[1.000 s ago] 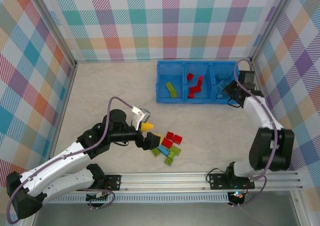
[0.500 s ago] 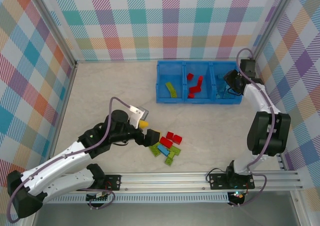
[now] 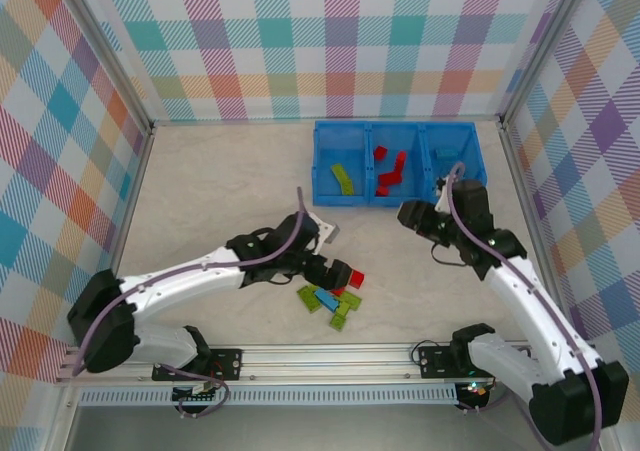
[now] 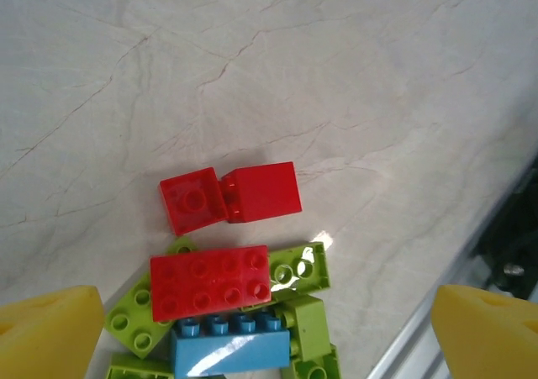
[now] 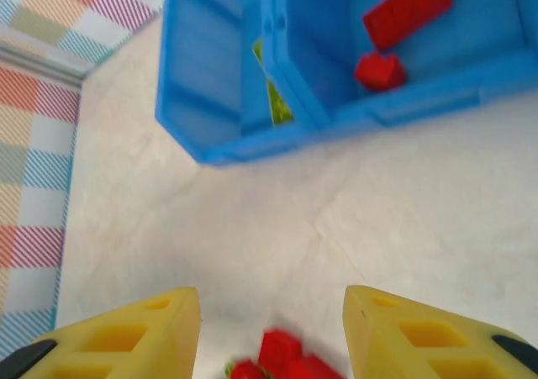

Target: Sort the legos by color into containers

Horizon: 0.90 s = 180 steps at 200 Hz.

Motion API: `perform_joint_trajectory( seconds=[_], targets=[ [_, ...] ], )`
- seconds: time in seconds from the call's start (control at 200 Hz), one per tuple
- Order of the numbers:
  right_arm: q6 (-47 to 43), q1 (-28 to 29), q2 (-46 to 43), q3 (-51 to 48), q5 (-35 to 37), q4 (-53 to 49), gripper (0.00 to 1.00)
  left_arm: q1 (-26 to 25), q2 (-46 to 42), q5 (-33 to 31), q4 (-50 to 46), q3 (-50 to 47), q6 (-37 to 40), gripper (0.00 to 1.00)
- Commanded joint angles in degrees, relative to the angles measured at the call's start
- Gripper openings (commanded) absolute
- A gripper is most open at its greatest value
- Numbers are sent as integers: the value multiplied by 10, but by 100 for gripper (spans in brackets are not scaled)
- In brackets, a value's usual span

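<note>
Our left gripper (image 3: pixel 333 270) hangs wide open over the loose legos (image 4: pixel 210 284) piled on the table. The right gripper (image 5: pixel 267 303), open and empty too, faces the bin (image 5: pixel 202 102). The bricks lie touching, so we reckon closing fingers could pinch two colors together.

mixed lego heap (image 3: pixel 331 296) near blue bin (image 3: pixel 345 200)

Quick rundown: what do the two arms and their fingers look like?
Left arm and right arm: white shells, black joints, a lilac cable looping along each. Left gripper fingers are plain yellow wedges; right gripper fingers are yellow with square recesses.
</note>
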Motion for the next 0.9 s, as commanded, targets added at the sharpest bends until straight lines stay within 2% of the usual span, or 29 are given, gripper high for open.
perform_joint_trajectory(
  seconds=[0.0,0.135,0.265,0.445,0.67,0.75,0.895],
  targets=[
    [-1,0,-29,-30,22,-78,52,-28,43,-57,-49,33,-7,100],
    [-5,0,-40,-38,20,-91,55,-57,89,-91,-73,45,-8,100],
    [-2,1,-25,-50,-2,-62,58,-63,107,-127,-71,44,-20,100],
    [-5,10,5,-51,-13,-48,61,-63,145,-131,-66,60,-23,100],
    [-7,11,-1,-57,-4,-49,63,-63,186,-133,-55,65,-23,100],
    [-6,12,-5,-60,-7,-47,64,-63,197,-141,-57,64,-23,96],
    [-3,12,-14,-64,-8,-47,65,-63,205,-144,-48,62,-25,80]
  ],
)
